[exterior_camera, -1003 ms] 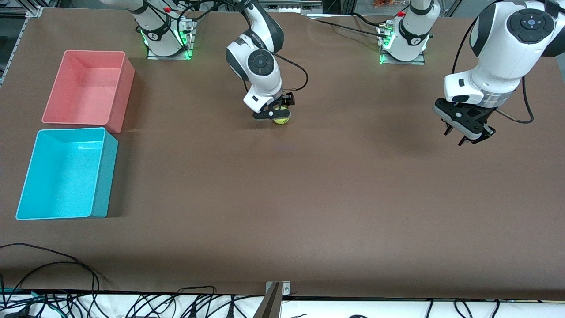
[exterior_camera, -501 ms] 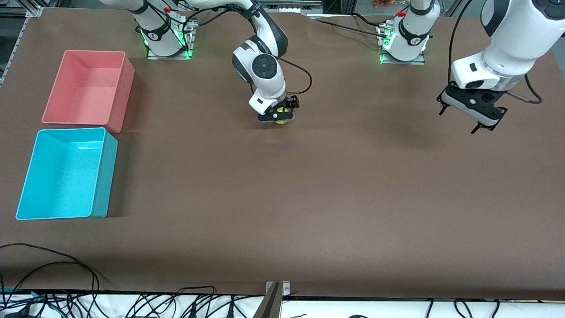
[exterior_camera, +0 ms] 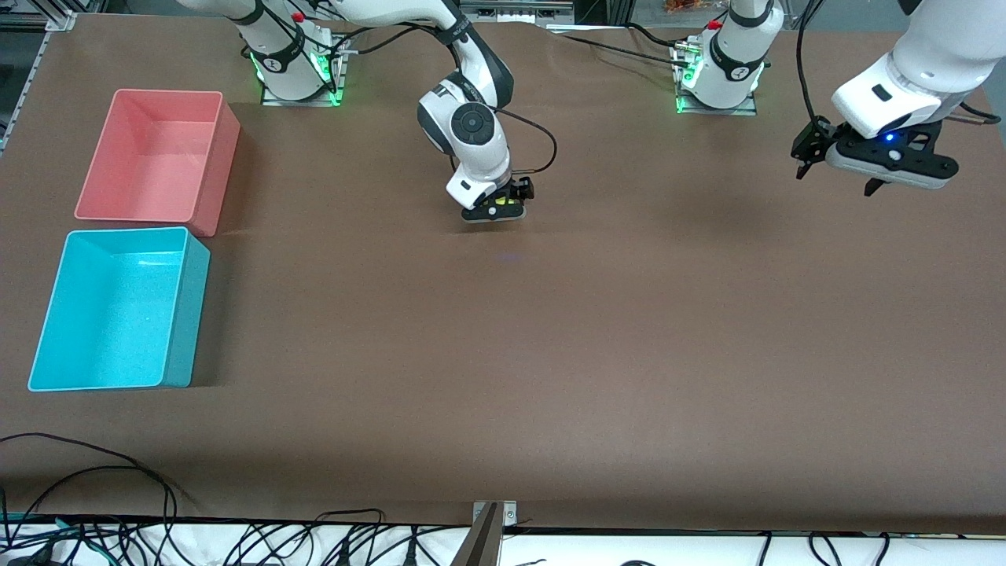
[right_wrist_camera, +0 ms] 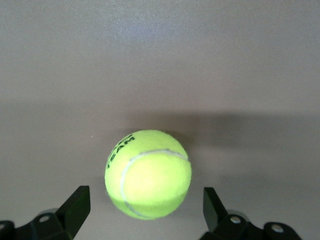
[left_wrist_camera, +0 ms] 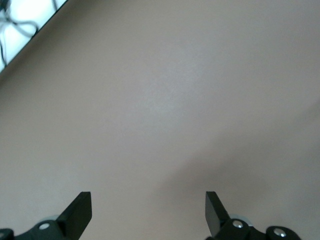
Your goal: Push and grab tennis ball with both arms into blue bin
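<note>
Front view: the small fuzzy yellow-green tennis ball (exterior_camera: pixel 503 206) is seen on the brown tabletop (exterior_camera: pixel 550 354), mostly hidden under the right arm's black two-finger pincer (exterior_camera: pixel 493 211), which is lowered around it. The ball lies well apart from the rectangular bright cyan-blue plastic bin (exterior_camera: pixel 118 310), toward the left arm's end of the tabletop from it and farther from the front camera. A pink rectangular plastic bin (exterior_camera: pixel 157 157) is set just beside the blue bin, farther from the camera. The left arm's black pincer (exterior_camera: pixel 872 165) is held up in the air over bare tabletop at the left arm's end, very far from the blue bin; its fingers are spread apart and nothing is gripped.

Left wrist view: only bare tabletop is seen between the two black fingertips (left_wrist_camera: pixel 80 212), which stand wide apart. A strip of white surface with cables (left_wrist_camera: pixel 20 20) shows at the tabletop edge.

Right wrist view: the ball, printed with dark lettering, is seen resting on the tabletop between the two fingertips (right_wrist_camera: pixel 75 205). The fingers stand apart, with a visible gap on each side of the ball; no contact is seen.
</note>
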